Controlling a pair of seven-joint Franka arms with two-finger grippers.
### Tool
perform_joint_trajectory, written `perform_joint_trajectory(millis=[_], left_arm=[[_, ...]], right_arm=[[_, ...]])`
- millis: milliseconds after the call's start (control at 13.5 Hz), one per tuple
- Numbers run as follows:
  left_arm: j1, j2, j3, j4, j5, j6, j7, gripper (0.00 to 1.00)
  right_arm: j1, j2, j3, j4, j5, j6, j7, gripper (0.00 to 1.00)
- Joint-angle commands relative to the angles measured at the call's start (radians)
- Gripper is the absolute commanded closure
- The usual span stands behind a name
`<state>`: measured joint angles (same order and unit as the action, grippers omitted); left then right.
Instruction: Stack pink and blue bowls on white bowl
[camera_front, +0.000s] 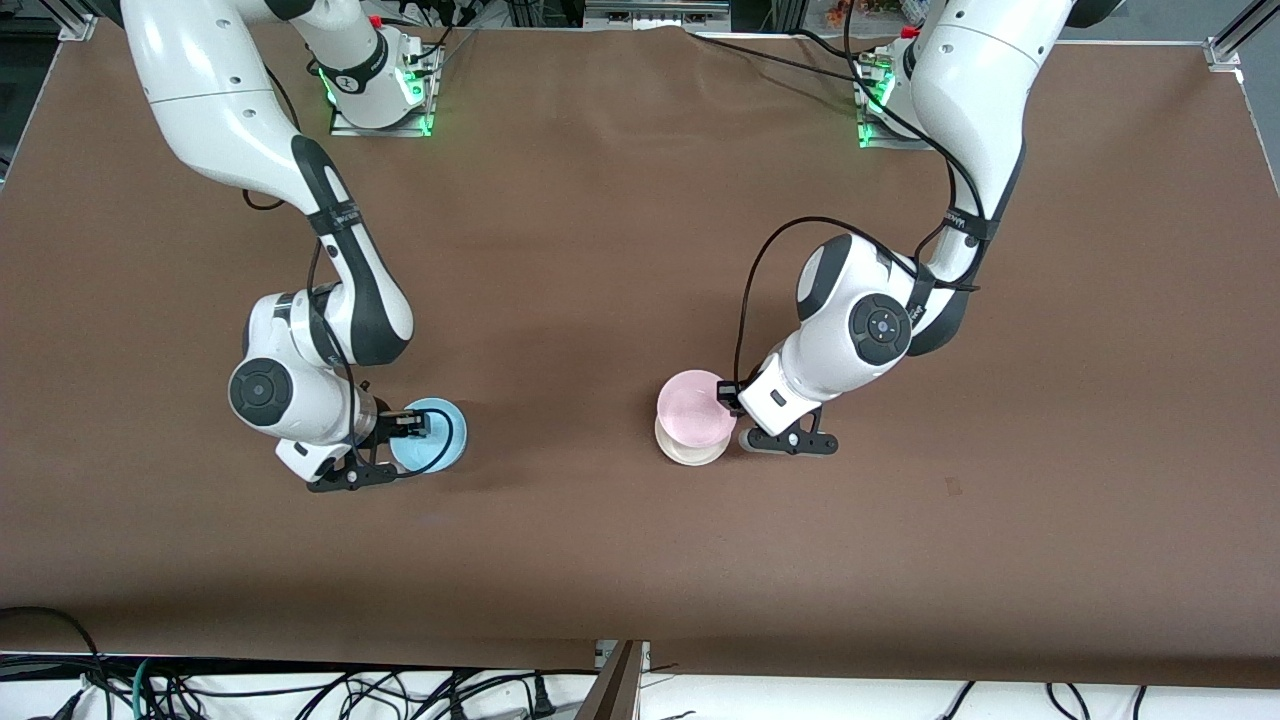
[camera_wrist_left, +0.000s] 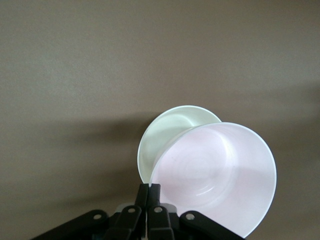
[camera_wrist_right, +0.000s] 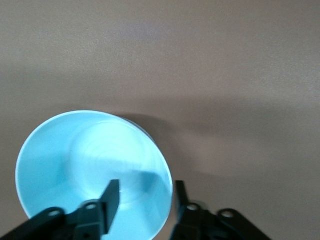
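The pink bowl (camera_front: 693, 405) is tilted over the white bowl (camera_front: 688, 450), which sits on the table and shows only as a crescent below it. My left gripper (camera_front: 730, 402) is shut on the pink bowl's rim; in the left wrist view the pink bowl (camera_wrist_left: 215, 180) covers part of the white bowl (camera_wrist_left: 167, 135), and the gripper (camera_wrist_left: 150, 191) pinches the rim. The blue bowl (camera_front: 430, 436) sits on the table toward the right arm's end. My right gripper (camera_front: 412, 425) is open astride its rim (camera_wrist_right: 146, 196), one finger inside the blue bowl (camera_wrist_right: 85, 160) and one outside.
The brown table cover (camera_front: 620, 250) is bare around both bowls. Cables and the table's edge (camera_front: 620, 660) lie nearest the front camera. The arm bases stand along the edge farthest from the camera.
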<state>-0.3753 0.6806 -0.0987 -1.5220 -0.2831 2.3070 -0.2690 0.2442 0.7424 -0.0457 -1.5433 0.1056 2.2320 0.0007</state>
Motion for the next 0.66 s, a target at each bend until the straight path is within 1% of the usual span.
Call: perform_joint_trajectory(millis=[0, 148, 295, 443, 591], left_arm=[[-0.008, 0.037, 0.007, 0.046, -0.001, 0.018, -0.007, 1.00], [-0.008, 0.043, 0.007, 0.048, -0.001, 0.022, -0.007, 1.00], [-0.008, 0.053, 0.007, 0.048, -0.001, 0.038, -0.007, 1.00], [-0.008, 0.059, 0.007, 0.048, 0.001, 0.043, -0.007, 1.00], [-0.013, 0.062, 0.007, 0.046, 0.024, 0.043, -0.009, 1.00]], right_arm=[[-0.006, -0.001, -0.002, 0.011, 0.045, 0.005, -0.002, 1.00], [-0.013, -0.001, -0.003, 0.015, 0.084, -0.005, -0.011, 1.00], [-0.010, -0.005, -0.003, 0.048, 0.104, -0.014, -0.005, 1.00], [-0.008, -0.015, -0.003, 0.054, 0.137, -0.040, 0.018, 1.00], [0.003, -0.030, -0.002, 0.057, 0.144, -0.051, 0.050, 1.00]])
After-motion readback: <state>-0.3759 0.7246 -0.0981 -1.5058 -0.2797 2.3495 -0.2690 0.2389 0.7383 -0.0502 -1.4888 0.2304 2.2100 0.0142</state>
